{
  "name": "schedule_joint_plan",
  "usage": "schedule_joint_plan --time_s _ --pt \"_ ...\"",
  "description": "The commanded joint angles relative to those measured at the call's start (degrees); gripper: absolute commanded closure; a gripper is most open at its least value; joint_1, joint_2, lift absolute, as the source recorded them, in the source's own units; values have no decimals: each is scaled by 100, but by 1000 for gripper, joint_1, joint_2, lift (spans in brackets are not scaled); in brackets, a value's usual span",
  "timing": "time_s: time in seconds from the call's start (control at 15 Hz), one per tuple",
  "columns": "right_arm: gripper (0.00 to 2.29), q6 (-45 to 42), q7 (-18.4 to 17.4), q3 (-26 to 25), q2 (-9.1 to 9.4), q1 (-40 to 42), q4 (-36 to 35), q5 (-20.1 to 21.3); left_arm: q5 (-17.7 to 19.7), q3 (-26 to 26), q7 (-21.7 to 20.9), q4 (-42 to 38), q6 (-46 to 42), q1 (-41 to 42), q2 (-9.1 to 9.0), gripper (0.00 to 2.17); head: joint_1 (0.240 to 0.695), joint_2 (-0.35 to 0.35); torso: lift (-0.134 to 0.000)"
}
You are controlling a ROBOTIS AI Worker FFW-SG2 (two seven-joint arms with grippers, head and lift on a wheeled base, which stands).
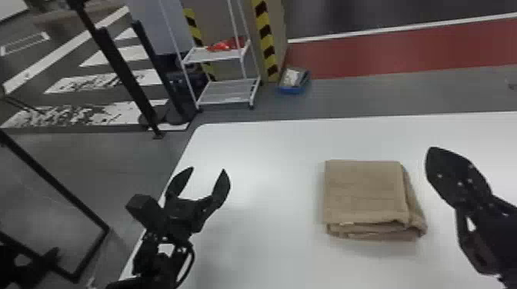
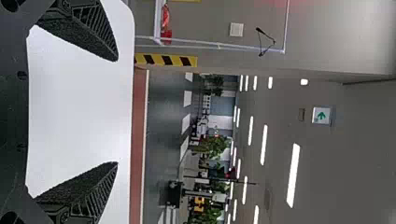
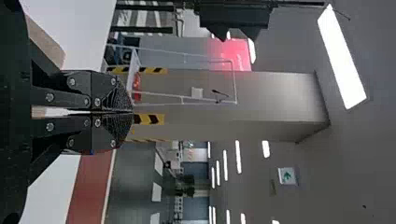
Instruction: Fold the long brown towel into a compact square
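The brown towel [image 1: 365, 190] lies folded into a compact, roughly square stack on the white table, its layered edges facing the robot and its right side slightly flared. Well to the left of it, over the table's left part, my left gripper [image 1: 207, 178] stands open and holds nothing. Just right of the towel is my right gripper [image 1: 432, 153], apart from it. In the left wrist view my left gripper [image 2: 116, 112] has its fingers wide apart. In the right wrist view my right gripper [image 3: 130, 112] is shut with its fingers pressed together, and part of the towel [image 3: 44, 39] shows beside it.
The white table [image 1: 269, 153] has its left edge near my left arm and its far edge beyond the towel. Behind it on the floor stand a white wire shelf [image 1: 227, 90], a blue bin [image 1: 293, 81] and a pillar with striped corners [image 1: 265, 38].
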Motion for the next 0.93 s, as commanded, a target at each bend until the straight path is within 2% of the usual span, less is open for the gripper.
schedule_joint_plan --time_s 0.0,0.07,0.2,0.27,0.4,0.6,0.8,0.87 --pt "427 -146 -534 246 21 -2 131 154 0 -40 8 -12 -69 9 -27 87 695 318 -125" --pt "272 -5 -974 404 48 -20 131 277 0 -49 -1 -38 -69 44 -44 87 695 309 -125" --pt "201 434 -1888 738 135 -81 131 532 -8 -66 -1 -170 -86 158 -79 87 695 302 -125" --pt "201 417 -2037 790 272 -90 175 558 0 -75 8 -249 -86 228 -97 87 695 298 -125" --pt "201 610 -2248 922 272 -125 263 778 -8 -128 96 -408 -86 351 -132 87 695 300 -125" --pt "194 909 -2222 870 272 -134 219 795 -8 -110 509 -680 -51 492 -150 83 695 316 -125" --pt "174 1014 -1642 289 272 77 -53 734 44 153 544 -856 265 580 -150 80 695 322 -125" --pt "174 1067 -1554 131 272 121 -124 716 88 197 553 -865 265 615 -150 80 695 322 -125"
